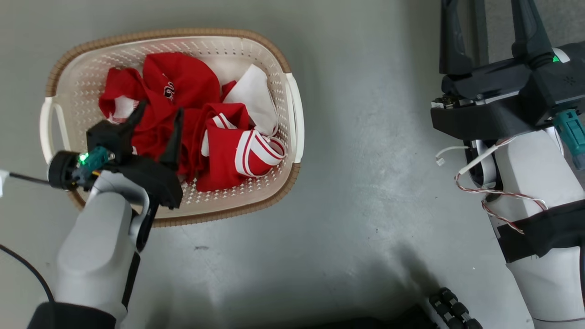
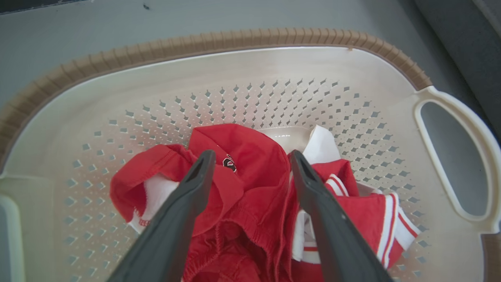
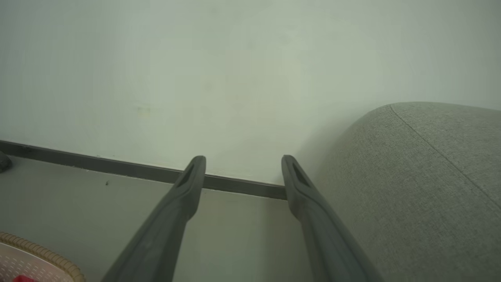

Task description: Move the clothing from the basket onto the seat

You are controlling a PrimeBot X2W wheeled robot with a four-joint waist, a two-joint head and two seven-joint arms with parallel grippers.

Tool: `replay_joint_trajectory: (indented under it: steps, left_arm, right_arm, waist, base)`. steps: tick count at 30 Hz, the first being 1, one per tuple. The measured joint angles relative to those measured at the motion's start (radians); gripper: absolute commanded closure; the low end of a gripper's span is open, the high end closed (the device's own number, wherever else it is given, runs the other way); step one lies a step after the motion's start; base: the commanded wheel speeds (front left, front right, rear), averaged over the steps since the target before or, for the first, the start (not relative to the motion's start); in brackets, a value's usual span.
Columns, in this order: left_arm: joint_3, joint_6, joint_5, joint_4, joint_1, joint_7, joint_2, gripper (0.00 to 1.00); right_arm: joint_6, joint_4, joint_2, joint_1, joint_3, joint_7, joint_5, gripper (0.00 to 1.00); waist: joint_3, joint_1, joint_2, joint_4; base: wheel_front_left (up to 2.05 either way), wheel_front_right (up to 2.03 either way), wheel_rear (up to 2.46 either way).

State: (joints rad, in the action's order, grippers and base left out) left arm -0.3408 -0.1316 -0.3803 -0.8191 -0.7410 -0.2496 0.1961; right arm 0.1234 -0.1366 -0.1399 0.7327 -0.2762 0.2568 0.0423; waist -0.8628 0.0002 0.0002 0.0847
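Red clothing point(image 1: 192, 119) with white stripes and panels lies crumpled in the cream perforated basket point(image 1: 256, 59), which stands on the floor. My left gripper point(image 1: 160, 112) hangs open over the pile's left part, its dark fingers spread above the red fabric and holding nothing. The left wrist view shows the same open gripper point(image 2: 252, 156) straddling a fold of the clothing point(image 2: 246, 188) inside the basket point(image 2: 250, 70). My right gripper point(image 3: 242, 160) is open and empty, pointing at the wall beside the grey seat point(image 3: 422, 180). In the head view the right gripper's fingers point(image 1: 450, 36) rise at the upper right.
The basket has a brown rim point(image 1: 164, 34) and white side handles point(image 1: 295, 119). Grey floor point(image 1: 365, 183) spreads between basket and right arm. Loose red-white wires point(image 1: 498, 192) hang by the right forearm. A dark skirting board point(image 3: 117, 166) runs along the pale wall.
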Motion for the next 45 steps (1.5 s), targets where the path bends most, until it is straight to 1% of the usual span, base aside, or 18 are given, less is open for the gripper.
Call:
replay_joint_trajectory:
  steps: [3, 7, 10, 22, 27, 28, 29, 34, 36, 44, 45]
  left_arm:
    - [0.0, 0.0, 0.022, -0.034, -0.041, 0.0, 0.007, 0.0]
    - [0.011, 0.002, 0.023, -0.095, -0.079, 0.001, 0.03, 0.0]
    - [0.016, 0.016, 0.023, -0.137, -0.091, 0.008, 0.044, 0.0]
    - [0.028, 0.017, 0.024, -0.219, -0.175, 0.029, 0.072, 0.0]
    - [0.04, 0.026, 0.023, -0.249, -0.195, 0.038, 0.087, 0.0]
    - [0.041, 0.026, 0.023, -0.254, -0.199, 0.038, 0.091, 0.46]
    - [0.04, 0.026, 0.023, -0.261, -0.202, 0.038, 0.091, 1.0]
    - [0.04, 0.024, 0.019, -0.29, -0.205, 0.034, 0.069, 1.0]
    - [0.036, 0.017, 0.019, -0.297, -0.204, 0.026, 0.06, 1.0]
    - [0.03, 0.015, 0.012, -0.309, -0.187, 0.006, 0.024, 1.0]
    - [0.026, 0.01, 0.012, -0.309, -0.184, 0.005, 0.021, 1.0]
  right_arm:
    - [0.0, 0.001, 0.016, 0.008, -0.001, 0.0, -0.019, 0.0]
    - [0.0, 0.008, 0.03, 0.011, -0.009, 0.0, -0.034, 0.0]
    - [0.0, 0.015, 0.038, 0.011, -0.015, 0.0, -0.035, 0.0]
    - [0.0, 0.068, 0.059, 0.012, -0.039, 0.0, -0.046, 0.0]
    - [0.0, 0.078, 0.063, 0.02, -0.06, 0.0, -0.046, 0.0]
    - [0.0, 0.081, 0.064, 0.021, -0.062, 0.0, -0.048, 0.0]
    - [0.0, 0.082, 0.066, 0.021, -0.062, 0.0, -0.051, 0.0]
    - [0.0, 0.061, 0.067, 0.022, -0.056, 0.0, -0.051, 0.0]
    - [0.0, 0.051, 0.069, 0.022, -0.05, 0.0, -0.048, 0.0]
    - [0.0, -0.031, 0.069, 0.039, -0.024, 0.0, -0.023, 0.0]
    - [0.0, -0.041, 0.069, 0.038, -0.022, 0.0, -0.021, 0.0]
  waist:
    - [-0.024, 0.0, 0.0, 0.005]
    - [-0.051, 0.0, 0.0, 0.021]
    - [-0.062, -0.0001, -0.0001, 0.036]
    - [-0.13, -0.0002, -0.0001, 0.082]
    - [-0.146, -0.0002, -0.0001, 0.099]
    - [-0.149, -0.0002, -0.0001, 0.104]
    - [-0.152, -0.0002, -0.0001, 0.107]
    - [-0.145, -0.0001, -0.0001, 0.113]
    - [-0.133, -0.0002, -0.0001, 0.112]
    - [-0.057, -0.0002, -0.0001, 0.096]
    - [-0.045, -0.0002, -0.0001, 0.093]
  base:
    - [0.0, 0.0, 0.0]
    - [0.0, 0.0, 0.0]
    - [0.0, 0.0, 0.0]
    - [0.0, 0.0, 0.0]
    - [0.0, 0.0, 0.0]
    - [0.0, 0.0, 0.0]
    - [0.0, 0.0, 0.0]
    - [0.0, 0.0, 0.0]
    - [0.0, 0.0, 0.0]
    - [0.0, 0.0, 0.0]
    - [0.0, 0.0, 0.0]
